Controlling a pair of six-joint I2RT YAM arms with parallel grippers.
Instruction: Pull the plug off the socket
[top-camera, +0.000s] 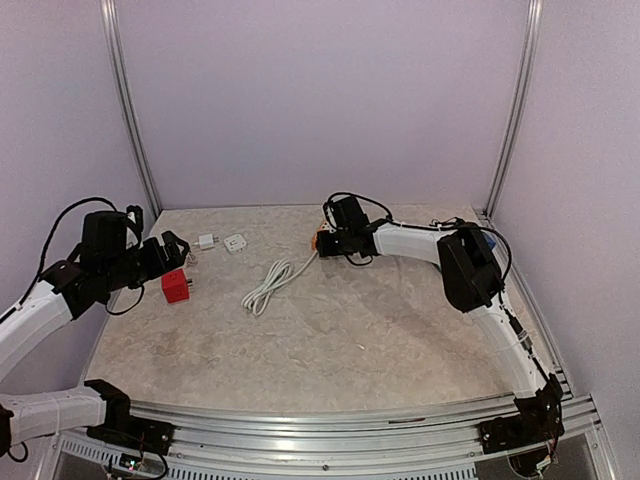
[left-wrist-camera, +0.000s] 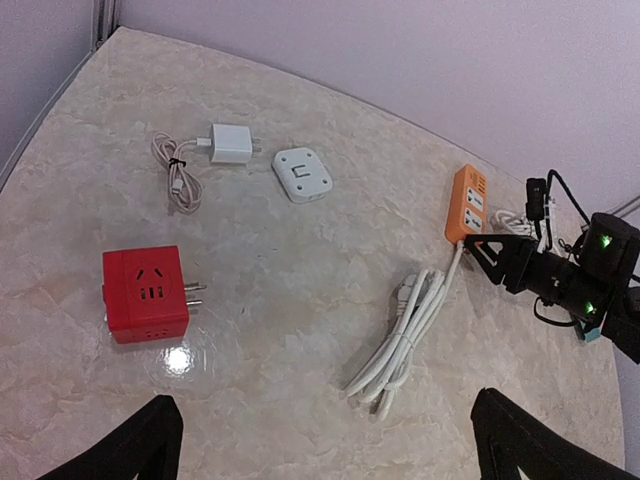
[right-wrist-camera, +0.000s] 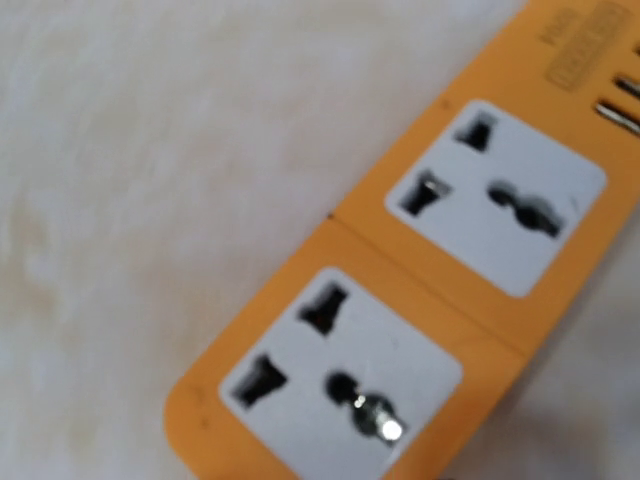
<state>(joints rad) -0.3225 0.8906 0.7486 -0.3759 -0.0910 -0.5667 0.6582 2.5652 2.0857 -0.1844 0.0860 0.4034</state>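
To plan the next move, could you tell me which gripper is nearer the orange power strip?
Right. The right gripper is beside the orange power strip, at its cable end; the left gripper is far off, near the red adapter.

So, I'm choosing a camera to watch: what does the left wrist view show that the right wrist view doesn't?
Only the left wrist view: the red cube adapter, white charger, flat white adapter, coiled white cable, and the right gripper by the orange power strip. Only the right wrist view: a close look at two white socket faces, no plug in them. Both: that strip on the marbled table.
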